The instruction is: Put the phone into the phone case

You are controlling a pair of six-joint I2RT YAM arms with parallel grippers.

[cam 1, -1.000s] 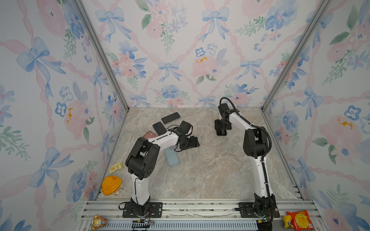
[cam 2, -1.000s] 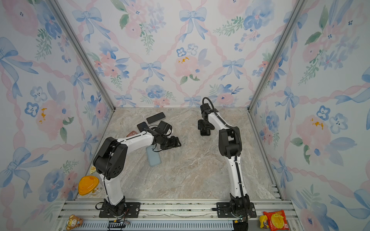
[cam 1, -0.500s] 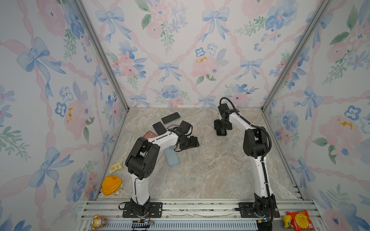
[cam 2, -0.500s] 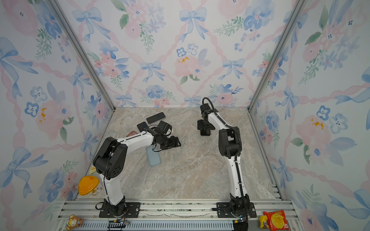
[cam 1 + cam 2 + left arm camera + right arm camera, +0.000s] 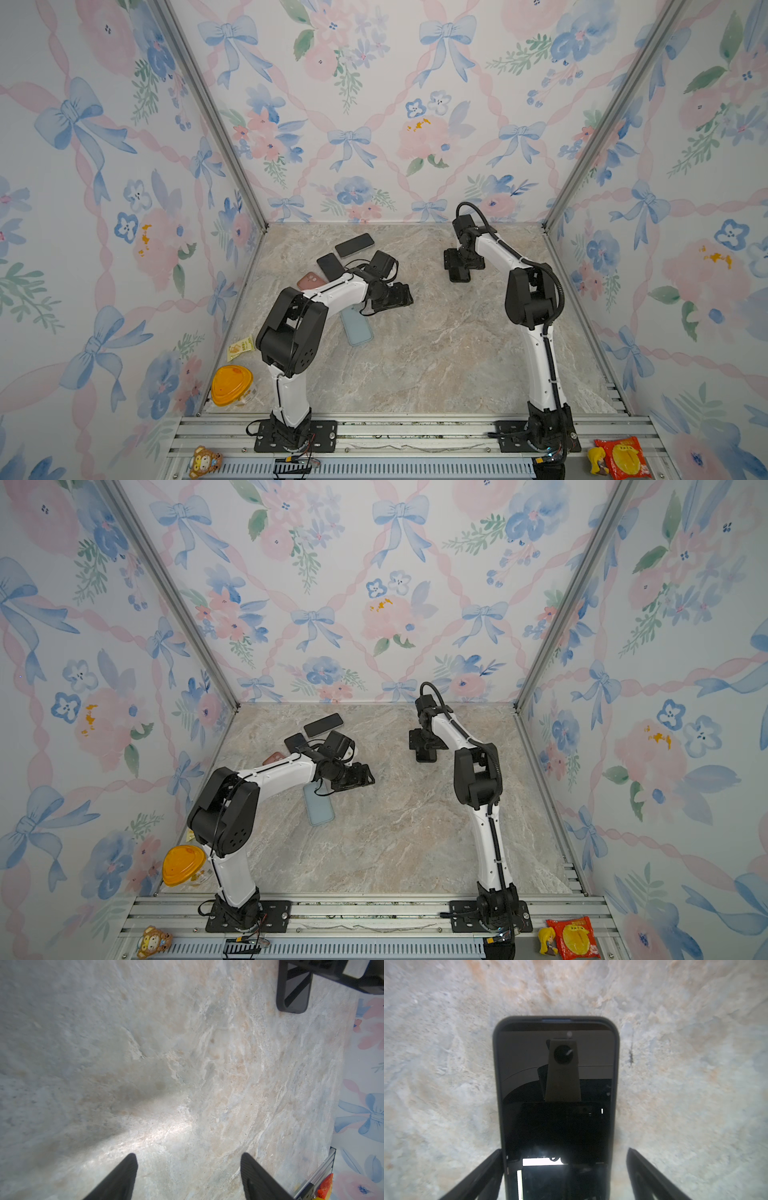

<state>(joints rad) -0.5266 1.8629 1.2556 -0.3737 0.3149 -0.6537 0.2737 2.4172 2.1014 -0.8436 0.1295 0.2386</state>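
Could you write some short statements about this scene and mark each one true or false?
1. The right gripper has its jaws open on both sides of the black phone. True.
2. The left gripper holds the light blue case. False: its jaws are open over the bare table, holding nothing.
3. A jar with an orange lid stands at the front left. True.
4. The pink case lies under the right gripper. False: it lies on the table's left side.
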